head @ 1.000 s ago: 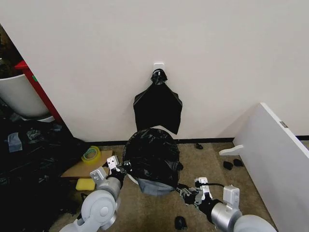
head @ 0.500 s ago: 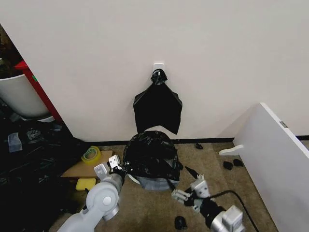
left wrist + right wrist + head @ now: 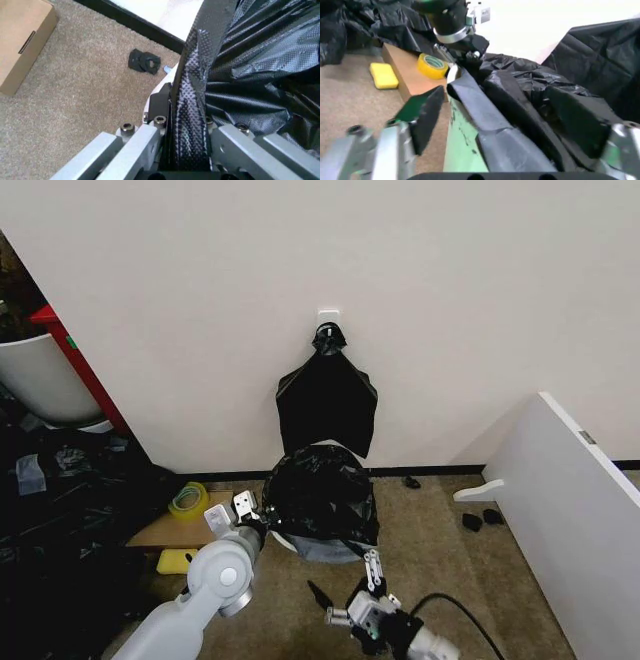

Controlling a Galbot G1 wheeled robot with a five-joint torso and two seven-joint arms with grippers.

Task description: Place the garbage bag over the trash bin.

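At frame centre: garbage bag (image 3: 322,498) drapes trash bin (image 3: 318,548) | left gripper (image 3: 250,518) pinches its left edge | right gripper (image 3: 362,600) spread, empty, below

Glossy, wrinkled black garbage bag (image 3: 320,492) drapes the white trash bin (image 3: 318,550) (mostly covered) by the wall

The left arm (image 3: 215,580) is built of rounded, matte silver-grey segments with a circular joint cap. Its wrist ends in a black collar and white blocks. The left gripper (image 3: 182,146) is framed in brushed grey metal, fastened with dark socket-head screws. The right gripper (image 3: 358,605) is formed of silver parts with black pads, and a black cable (image 3: 455,625) is looped behind it.
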